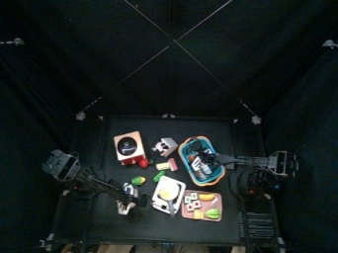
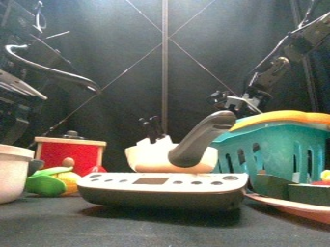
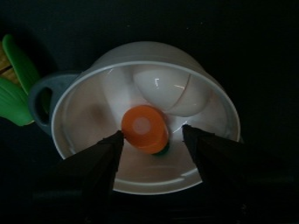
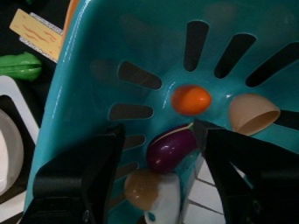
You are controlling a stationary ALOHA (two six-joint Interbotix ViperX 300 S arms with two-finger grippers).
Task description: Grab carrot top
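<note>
One carrot (image 3: 146,129), a small round orange piece with a paler centre patch and a hint of green beneath it, lies inside a white cup (image 3: 111,96) with a grey handle, as the left wrist view shows. The left gripper (image 3: 149,150) hangs directly above this cup with its fingers (image 3: 100,162) spread wide, one on each side of the carrot; whether they touch it cannot be told. Just beside the cup lies a green and yellow corn piece (image 3: 14,83).

In the top view the cup (image 1: 128,207) sits near the front left of the worktop (image 1: 99,158), with a red box (image 1: 129,146) farther back and a white plate (image 1: 169,193) toward the middle.

The right gripper (image 4: 158,175) hovers over the teal basket (image 4: 105,52), its fingers standing apart with the basket's eggplant in view between them. The basket contains an orange ball (image 4: 191,100), a purple eggplant (image 4: 172,147) and a beige egg-shaped piece (image 4: 253,113).

In the front view, a white and grey toy stove stands nearest the camera.
</note>
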